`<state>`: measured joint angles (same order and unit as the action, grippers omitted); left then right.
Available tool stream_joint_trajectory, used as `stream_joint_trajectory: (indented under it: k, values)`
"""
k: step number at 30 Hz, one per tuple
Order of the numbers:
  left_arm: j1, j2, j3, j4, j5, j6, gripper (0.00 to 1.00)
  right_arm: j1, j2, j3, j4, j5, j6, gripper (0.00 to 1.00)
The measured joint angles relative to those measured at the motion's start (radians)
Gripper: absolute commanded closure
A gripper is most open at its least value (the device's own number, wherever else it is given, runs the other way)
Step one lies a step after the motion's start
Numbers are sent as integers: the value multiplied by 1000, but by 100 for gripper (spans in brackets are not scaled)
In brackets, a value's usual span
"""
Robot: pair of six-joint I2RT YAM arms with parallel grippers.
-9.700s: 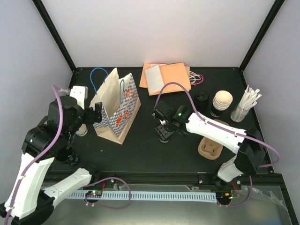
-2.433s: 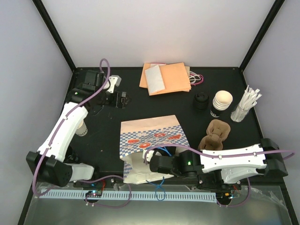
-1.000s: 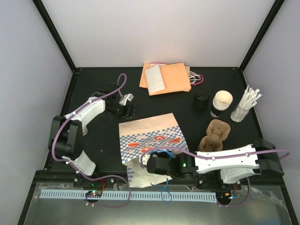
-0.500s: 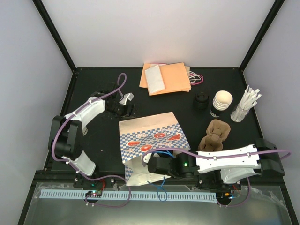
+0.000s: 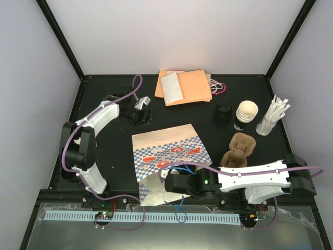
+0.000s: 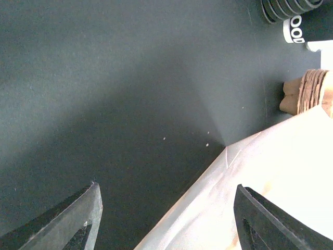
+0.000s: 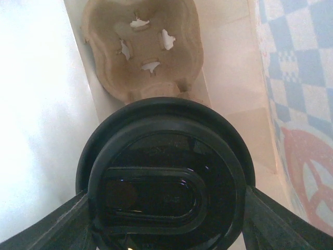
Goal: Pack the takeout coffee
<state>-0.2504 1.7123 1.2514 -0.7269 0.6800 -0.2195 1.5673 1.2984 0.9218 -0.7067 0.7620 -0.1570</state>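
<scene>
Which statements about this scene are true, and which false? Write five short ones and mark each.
1. The bag lies on its side. True.
2. The left gripper grips the bag. False: it is open and empty.
3. The cup has a black lid. True.
4. The right gripper is empty. False: it holds the cup.
5. A carrier lies inside the bag. True.

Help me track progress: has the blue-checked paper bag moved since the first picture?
Yes. The blue-checked paper bag has moved right and nearer, lying flat, farther from the orange paper stack.
</scene>
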Motion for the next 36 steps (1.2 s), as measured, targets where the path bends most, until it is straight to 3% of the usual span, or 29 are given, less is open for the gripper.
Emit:
stream_joint_trajectory:
  k: [13, 36]
  values:
    - [-29, 174, 153, -24, 10, 0, 31, -32, 20, 8, -27, 20, 33, 59]
    - [-93, 275, 136, 36, 197, -10, 39, -115, 69, -18, 126, 16, -5, 60]
